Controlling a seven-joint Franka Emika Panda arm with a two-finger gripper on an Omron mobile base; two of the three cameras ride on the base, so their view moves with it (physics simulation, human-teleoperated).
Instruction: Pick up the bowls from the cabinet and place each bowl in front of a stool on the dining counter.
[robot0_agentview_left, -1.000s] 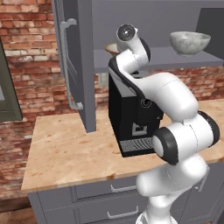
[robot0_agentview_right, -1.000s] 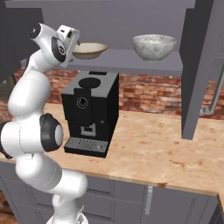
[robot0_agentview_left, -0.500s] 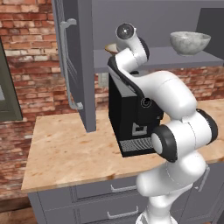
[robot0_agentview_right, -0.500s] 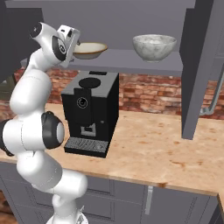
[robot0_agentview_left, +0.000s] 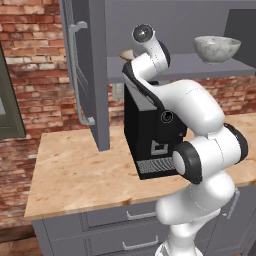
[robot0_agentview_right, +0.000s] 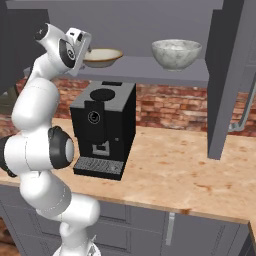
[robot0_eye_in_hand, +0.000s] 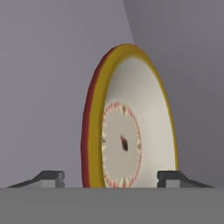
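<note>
**Reaching for the first bowl on the cabinet shelf**

The end effector (robot0_eye_in_hand: 111, 177) straddles the cream bowl (robot0_agentview_right: 102, 56) on the cabinet (robot0_agentview_left: 85, 75) shelf (robot0_agentview_right: 150, 67), fingers either side of its rim with gaps showing, so released, though contact is hard to judge. Next it needs to clamp and lift clear. Count: two bowls, the marbled bowl (robot0_agentview_right: 176, 53) untouched; one coffee machine (robot0_agentview_right: 102, 127) on the tabletop (robot0_agentview_right: 190, 170)

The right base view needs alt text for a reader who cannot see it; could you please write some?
A white robot arm reaches up to a grey cabinet shelf, its hand at a shallow cream bowl, with a deeper marbled bowl further right on the same shelf. Below, a black coffee machine stands on a tan stone counter against a brick wall.
</note>
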